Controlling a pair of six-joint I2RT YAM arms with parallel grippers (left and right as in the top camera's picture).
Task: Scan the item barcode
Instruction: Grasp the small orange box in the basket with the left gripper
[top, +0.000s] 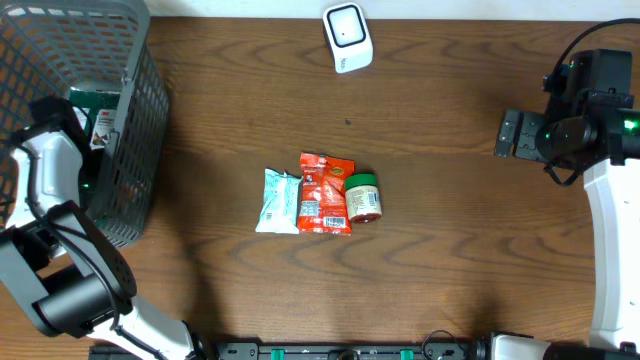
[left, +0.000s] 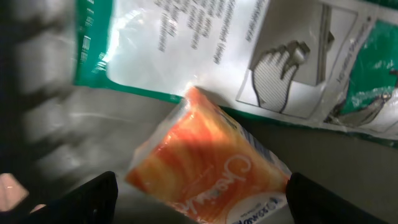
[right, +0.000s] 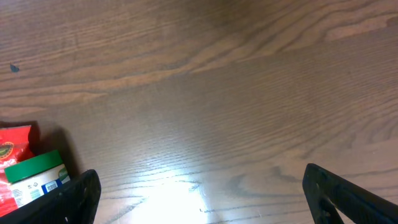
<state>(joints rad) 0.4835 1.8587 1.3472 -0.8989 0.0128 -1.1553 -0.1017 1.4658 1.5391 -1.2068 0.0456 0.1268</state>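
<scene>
Orange packet (left: 208, 158), in basket (top: 140, 130), directly beneath my left gripper (left: 204, 198), long axis slanting between its spread, unclenched fingers (left: 93, 200); right gripper (right: 205, 196), also released, lies well away.

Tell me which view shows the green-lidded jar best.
Overhead: the whole jar shows, lying beside the red packet. Right wrist catches only part of it at the left edge; left wrist shows none.

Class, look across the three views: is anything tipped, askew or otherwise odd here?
The green-lidded jar lies on its side beside the red packet at the middle of the table, not upright. Nothing looks spilled or damaged.
</scene>
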